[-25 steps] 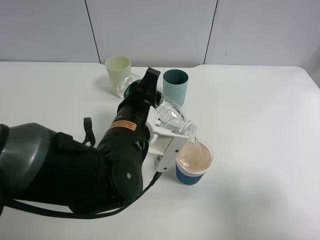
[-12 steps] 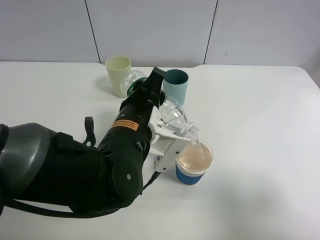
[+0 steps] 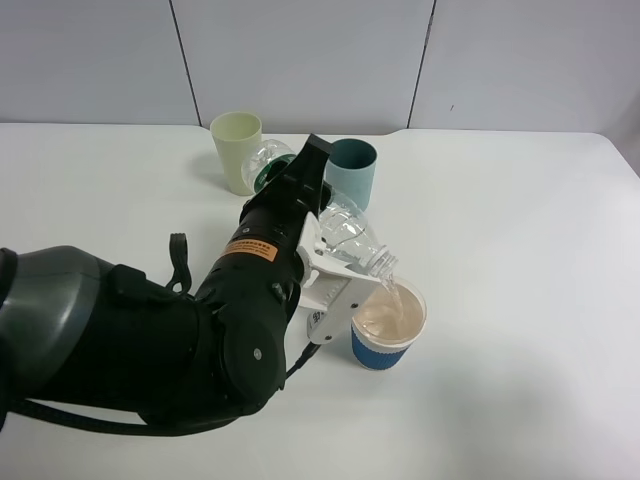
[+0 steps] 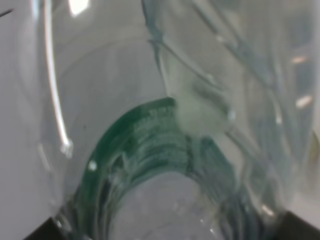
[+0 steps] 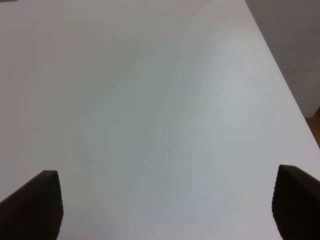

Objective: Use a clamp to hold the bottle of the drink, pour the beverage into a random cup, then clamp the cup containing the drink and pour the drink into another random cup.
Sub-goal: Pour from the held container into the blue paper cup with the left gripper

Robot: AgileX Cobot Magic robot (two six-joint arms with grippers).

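Observation:
My left gripper (image 3: 325, 245) is shut on a clear plastic bottle (image 3: 345, 228) with a green label, tilted mouth down over a blue paper cup (image 3: 388, 326). A thin stream of pale drink runs from the bottle's mouth into the cup, which holds pale liquid. The bottle (image 4: 170, 130) fills the left wrist view, clear with a green band. A pale yellow cup (image 3: 236, 150) and a teal cup (image 3: 351, 168) stand behind the arm. My right gripper (image 5: 165, 200) shows two dark fingertips (image 5: 35, 202) wide apart over bare table, holding nothing.
The large dark left arm (image 3: 150, 340) covers the front left of the white table (image 3: 520, 250). A grey panelled wall (image 3: 320, 60) runs along the table's far edge. The table's right edge (image 5: 280, 85) shows in the right wrist view.
The bottle's base has risen a little beside the yellow cup, tilting the bottle more steeply. The stream keeps falling into the blue cup. The right gripper's earlier state is not shown.

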